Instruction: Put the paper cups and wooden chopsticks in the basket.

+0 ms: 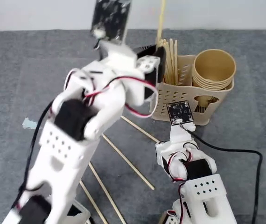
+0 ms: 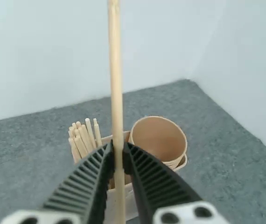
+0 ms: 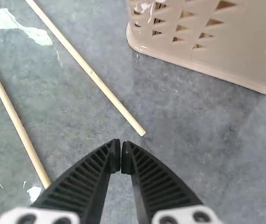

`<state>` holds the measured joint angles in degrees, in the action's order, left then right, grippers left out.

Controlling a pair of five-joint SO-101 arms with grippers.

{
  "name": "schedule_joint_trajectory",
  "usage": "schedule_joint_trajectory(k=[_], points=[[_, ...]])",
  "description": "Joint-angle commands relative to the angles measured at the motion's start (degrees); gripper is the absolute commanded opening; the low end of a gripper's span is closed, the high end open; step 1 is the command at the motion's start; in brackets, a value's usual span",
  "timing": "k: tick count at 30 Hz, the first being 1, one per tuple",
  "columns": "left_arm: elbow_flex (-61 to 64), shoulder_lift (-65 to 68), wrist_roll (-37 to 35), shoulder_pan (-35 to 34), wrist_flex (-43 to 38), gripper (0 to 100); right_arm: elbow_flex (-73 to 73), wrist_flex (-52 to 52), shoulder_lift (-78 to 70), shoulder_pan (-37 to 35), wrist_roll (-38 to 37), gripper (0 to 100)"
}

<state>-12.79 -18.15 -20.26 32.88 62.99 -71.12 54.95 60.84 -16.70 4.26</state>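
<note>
You see smooth pale wood on the chopstick [image 2: 115, 70] in the left hand [image 2: 117, 156], whose fingers [image 2: 86, 182] are ribbed black plastic. The basket [image 1: 224, 107] is matt beige plastic, its cups [image 1: 214, 70] matt tan paper, the bench [image 1: 11, 70] under it rough grey cloth.

Grey mat [image 1: 245, 46], pale wall [image 1: 39, 14].

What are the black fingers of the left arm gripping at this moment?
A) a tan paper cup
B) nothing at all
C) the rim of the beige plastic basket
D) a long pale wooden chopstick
D: the left arm's black fingers are clamped on a long pale wooden chopstick, which stands upright above the beige plastic basket.
</note>
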Motion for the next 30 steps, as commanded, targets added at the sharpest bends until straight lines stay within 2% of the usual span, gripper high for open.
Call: schedule_joint_trajectory(k=[1,6,15,25,30], points=[[13.8,-9.3,1.3,-0.1,-12.2,1,0.4,-1.2,1.0,-0.3,0.3,2.0],[32.6,-15.2,1.0,-1.9,-35.6,1,0.4,-1.2,1.0,-0.3,0.3,2.0],[55.1,-15.5,0.9,-1.8,-77.6,1,0.4,-1.2,1.0,-0.3,0.3,2.0],[56.9,-5.0,1.1,-1.3,-90.5,1,0.4,-1.2,1.0,-0.3,0.3,2.0],[56.2,1.4,1.5,-1.3,-92.9,1,0.4,-1.2,1.0,-0.3,0.3,2.0]])
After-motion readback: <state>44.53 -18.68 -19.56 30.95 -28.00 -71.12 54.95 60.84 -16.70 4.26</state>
